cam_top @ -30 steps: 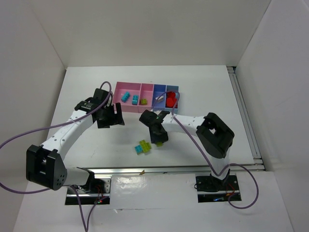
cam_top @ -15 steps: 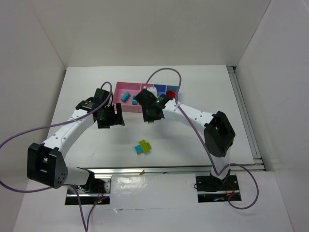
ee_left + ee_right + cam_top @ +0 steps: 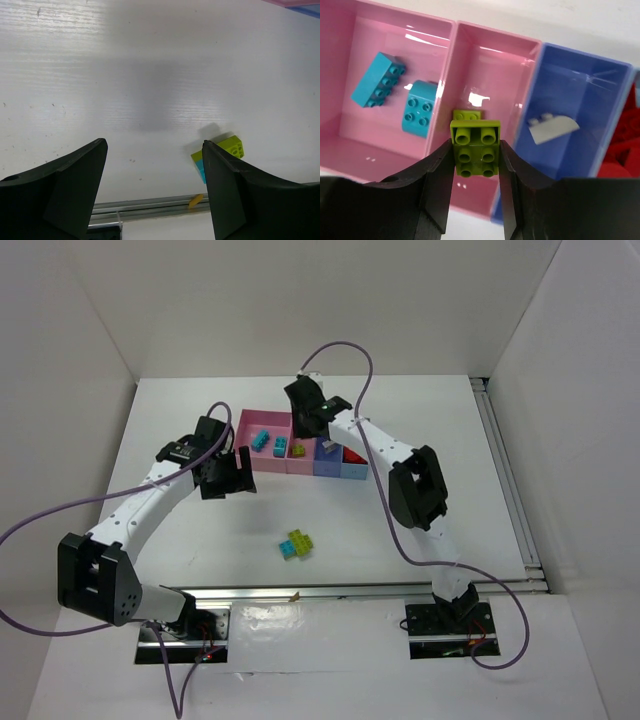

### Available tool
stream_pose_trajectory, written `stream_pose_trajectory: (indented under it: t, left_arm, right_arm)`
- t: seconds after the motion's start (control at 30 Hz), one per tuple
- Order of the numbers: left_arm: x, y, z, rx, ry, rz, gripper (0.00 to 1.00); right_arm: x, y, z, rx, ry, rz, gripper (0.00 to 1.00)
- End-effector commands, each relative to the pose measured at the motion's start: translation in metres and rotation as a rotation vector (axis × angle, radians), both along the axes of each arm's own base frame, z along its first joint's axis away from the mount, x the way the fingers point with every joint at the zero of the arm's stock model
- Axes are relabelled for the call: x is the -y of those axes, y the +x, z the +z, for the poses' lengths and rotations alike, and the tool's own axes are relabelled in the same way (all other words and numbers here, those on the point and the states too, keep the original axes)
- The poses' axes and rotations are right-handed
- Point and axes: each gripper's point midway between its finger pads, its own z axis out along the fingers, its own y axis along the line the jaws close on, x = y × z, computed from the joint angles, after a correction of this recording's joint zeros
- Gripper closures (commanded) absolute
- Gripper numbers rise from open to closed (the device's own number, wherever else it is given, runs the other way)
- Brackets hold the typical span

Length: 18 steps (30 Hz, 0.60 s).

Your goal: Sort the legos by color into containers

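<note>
Pinching a lime brick point(image 3: 475, 150) between the right fingers point(image 3: 436, 180) above the right pink bin point(image 3: 505, 90)
Left fingers point(image 3: 75, 180) spread wide over the table point(image 3: 150, 75), holding nothing

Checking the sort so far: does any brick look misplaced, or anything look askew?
Nothing stands out. Each bin holds one colour: cyan bricks in the end pink bin, a lime brick in the next pink bin, a grey brick in the blue bin, red bricks beyond. The right pincer holds a second lime brick over the lime bin.
</note>
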Motion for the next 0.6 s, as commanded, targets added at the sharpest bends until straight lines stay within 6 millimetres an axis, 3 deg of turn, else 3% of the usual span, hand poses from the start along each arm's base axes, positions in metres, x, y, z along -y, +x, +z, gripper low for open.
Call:
stream_pose_trajectory:
  t: [0.0, 0.03, 0.1, 0.17, 0.27, 0.33, 0.37, 0.4, 0.43, 0.47, 0.5, 0.53, 0.57]
  left_arm:
    - [-0.002, 0.003, 0.010, 0.020, 0.013, 0.014, 0.13]
    - [-0.002, 0.003, 0.010, 0.020, 0.013, 0.014, 0.13]
    - [-0.002, 0.003, 0.010, 0.020, 0.013, 0.014, 0.13]
    - [0.000, 0.003, 0.010, 0.016, 0.001, 0.018, 0.12]
    - [0.000, 0.003, 0.010, 0.016, 0.001, 0.018, 0.12]
    - [0.000, 0.003, 0.010, 0.017, 0.005, 0.010, 0.12]
    - [-0.001, 0.005, 0.013, 0.028, 0.010, 0.014, 0.12]
    - [-0.001, 0.005, 0.013, 0.028, 0.010, 0.014, 0.12]
    - [-0.002, 0.003, 0.012, 0.020, 0.013, 0.014, 0.12]
    - [-0.002, 0.003, 0.012, 0.020, 0.013, 0.014, 0.12]
    - [-0.002, 0.003, 0.012, 0.020, 0.013, 0.014, 0.12]
    - [-0.002, 0.003, 0.012, 0.021, 0.019, 0.004, 0.12]
    - [-0.003, 0.000, 0.008, 0.008, 0.023, 0.003, 0.12]
  right_arm:
    - [-0.021, 0.022, 0.028, 0.089, 0.059, 0.039, 0.56]
    - [-0.022, 0.023, 0.027, 0.090, 0.060, 0.039, 0.54]
    - [-0.026, 0.025, 0.028, 0.092, 0.077, 0.040, 0.37]
    - [-0.026, 0.025, 0.035, 0.100, 0.084, 0.040, 0.27]
    - [-0.019, 0.018, 0.051, 0.120, 0.091, 0.033, 0.27]
    - [-0.007, 0.004, 0.063, 0.122, 0.093, 0.033, 0.30]
    - [0.004, -0.010, 0.042, 0.079, 0.060, 0.033, 0.31]
    - [0.011, -0.019, 0.041, 0.073, 0.055, 0.033, 0.31]
    - [0.014, -0.033, 0.068, 0.114, 0.088, 0.043, 0.33]
    - [0.020, -0.045, 0.066, 0.101, 0.086, 0.064, 0.33]
    - [0.027, -0.072, 0.035, 0.026, 0.057, 0.099, 0.33]
    - [0.025, -0.093, 0.053, 0.045, 0.090, 0.137, 0.33]
    - [0.029, -0.119, 0.027, -0.027, 0.082, 0.183, 0.33]
